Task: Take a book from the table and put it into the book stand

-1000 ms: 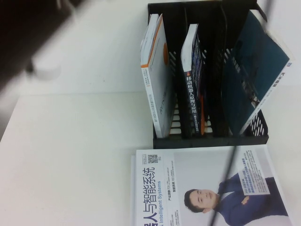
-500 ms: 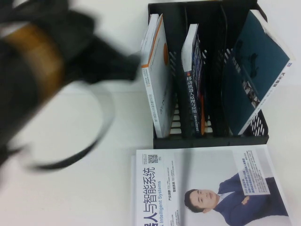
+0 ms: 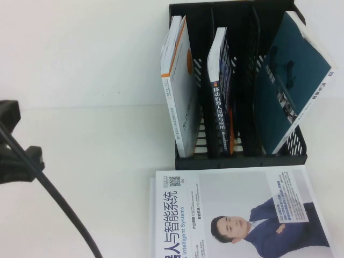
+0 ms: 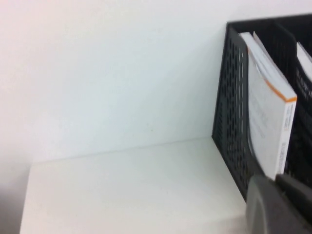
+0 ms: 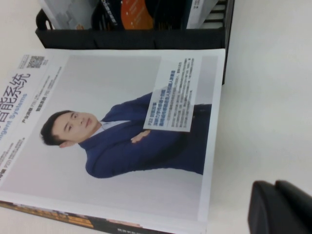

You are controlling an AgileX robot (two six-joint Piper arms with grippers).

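Across the white table the black book stand takes up the far right, its upright dividers forming slots that already hold three volumes. Rightmost sits the book — a large thin paperback leaning diagonally in its slot, dark teal back cover facing the camera, its upper corner tipped out past the stand's right wall. Next over, a dark-spined book stands in the middle slot, and a white book with orange edge fills the leftmost one. Flat on the table just in front of the stand lies the white book picturing a man in a blue suit.

Judging by this, the placing looks done, and the step in hand is clearing the arms away. Doing it well means drawing back without brushing the tilted teal cover, since a thin, floppy paperback resting at an angle could slide or flop out.

At the left edge of the high view only a dark arm part with a trailing cable shows. The left gripper hangs high up, well left of the stand, and the right gripper sits low beside the flat book — whether either claw is parted or closed I cannot tell.
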